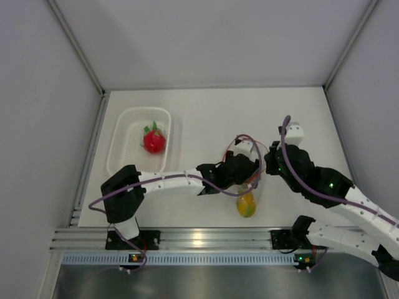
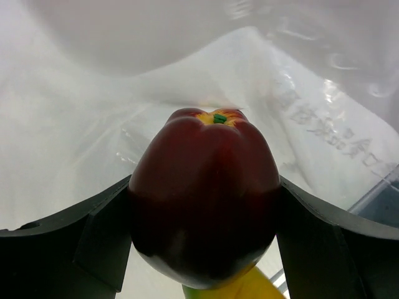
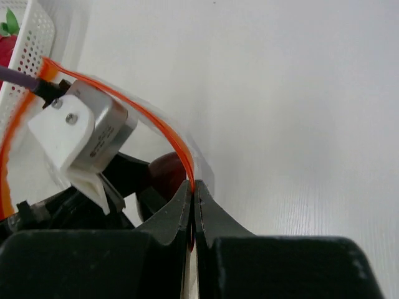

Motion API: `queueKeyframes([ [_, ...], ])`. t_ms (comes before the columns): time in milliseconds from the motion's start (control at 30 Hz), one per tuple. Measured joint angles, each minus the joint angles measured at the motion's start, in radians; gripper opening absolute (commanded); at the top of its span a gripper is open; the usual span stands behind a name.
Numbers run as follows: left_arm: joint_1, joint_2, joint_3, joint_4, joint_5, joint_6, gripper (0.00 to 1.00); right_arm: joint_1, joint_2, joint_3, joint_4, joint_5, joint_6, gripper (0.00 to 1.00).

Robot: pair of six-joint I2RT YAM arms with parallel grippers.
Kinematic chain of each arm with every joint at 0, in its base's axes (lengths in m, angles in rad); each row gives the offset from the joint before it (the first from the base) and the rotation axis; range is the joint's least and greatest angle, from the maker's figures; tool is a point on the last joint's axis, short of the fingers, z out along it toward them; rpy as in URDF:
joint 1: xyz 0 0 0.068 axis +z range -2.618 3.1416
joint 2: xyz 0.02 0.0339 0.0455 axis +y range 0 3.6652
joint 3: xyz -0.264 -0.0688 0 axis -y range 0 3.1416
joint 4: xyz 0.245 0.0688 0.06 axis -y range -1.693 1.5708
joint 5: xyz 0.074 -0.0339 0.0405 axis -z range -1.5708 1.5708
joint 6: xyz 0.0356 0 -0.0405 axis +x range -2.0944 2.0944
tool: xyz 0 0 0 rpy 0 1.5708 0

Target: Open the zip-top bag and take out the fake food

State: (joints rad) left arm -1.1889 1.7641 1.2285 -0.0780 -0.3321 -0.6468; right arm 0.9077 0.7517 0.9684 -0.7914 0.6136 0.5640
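My left gripper (image 2: 204,208) reaches inside the clear zip-top bag (image 2: 312,118) and is shut on a dark maroon fake fruit (image 2: 206,162), with a black finger (image 2: 68,249) pressed against each side. A yellow-orange fruit (image 2: 255,288) (image 1: 246,204) lies just beneath it and shows below the grippers from above. My right gripper (image 3: 192,185) is shut on the bag's orange-red zip strip (image 3: 156,124), holding the mouth up. From above, the left gripper (image 1: 240,169) and the right gripper (image 1: 267,163) meet at mid-table. A red fruit with green leaves (image 1: 154,141) lies in the white basket.
The white perforated basket (image 1: 124,149) stands at the back left, and its corner (image 3: 25,59) shows in the right wrist view. Grey walls enclose the table on three sides. A metal rail (image 1: 199,240) runs along the near edge.
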Motion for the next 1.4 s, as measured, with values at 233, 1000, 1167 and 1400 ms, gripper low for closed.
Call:
queueKeyframes([
  [233, 0.004, -0.122, -0.129, 0.018, -0.034, 0.086, 0.0, -0.003, 0.24, 0.132, 0.047, -0.079, -0.148, 0.0],
  [1000, 0.011, -0.554, -0.234, -0.098, -0.197, 0.007, 0.0, 0.043, 0.297, 0.051, 0.218, -0.153, -0.087, 0.0],
  [1167, 0.015, -0.595, -0.234, -0.11, -0.295, -0.044, 0.0, 0.062, 0.283, 0.037, 0.266, -0.165, -0.063, 0.0],
  [1400, 0.016, -0.684, -0.234, -0.134, -0.305, -0.06, 0.0, 0.074, 0.338, 0.038, 0.298, -0.122, -0.054, 0.0],
])
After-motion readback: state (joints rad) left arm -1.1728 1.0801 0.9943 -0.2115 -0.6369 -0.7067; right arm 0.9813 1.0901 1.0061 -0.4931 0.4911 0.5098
